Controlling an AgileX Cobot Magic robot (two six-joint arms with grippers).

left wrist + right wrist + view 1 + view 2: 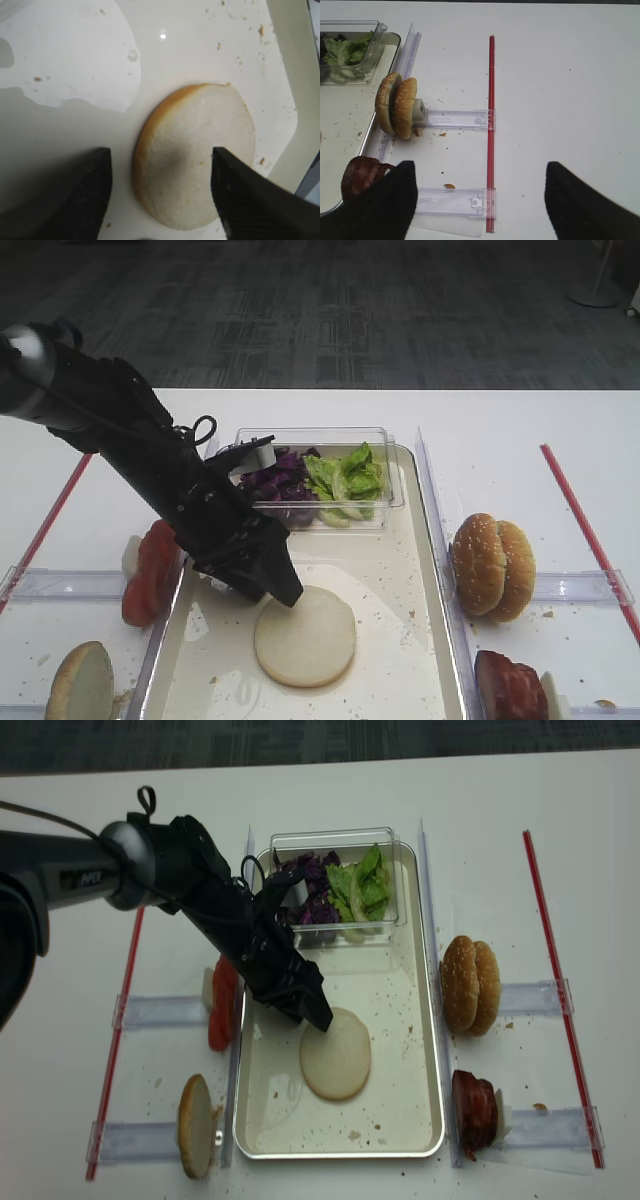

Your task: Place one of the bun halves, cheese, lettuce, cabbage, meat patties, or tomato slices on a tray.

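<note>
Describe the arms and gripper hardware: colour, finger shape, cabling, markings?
Left arm: black, grey joint with small white lettering, black cables looped along it. Left gripper: two broad black fingers. Right gripper: same black blunt fingers.

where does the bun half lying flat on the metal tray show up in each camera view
Exterior high: bun half low centre, cut face up, just past the left gripper.
Exterior high (realsense): centre, slightly low, on the tray.
Left wrist: fills the middle, between the gripper's open fingers.
Right wrist: not in it; only the tray's edge shows.
Shared landmark: the clear tub of lettuce and cabbage at the tray's far end, except the left wrist.
</note>
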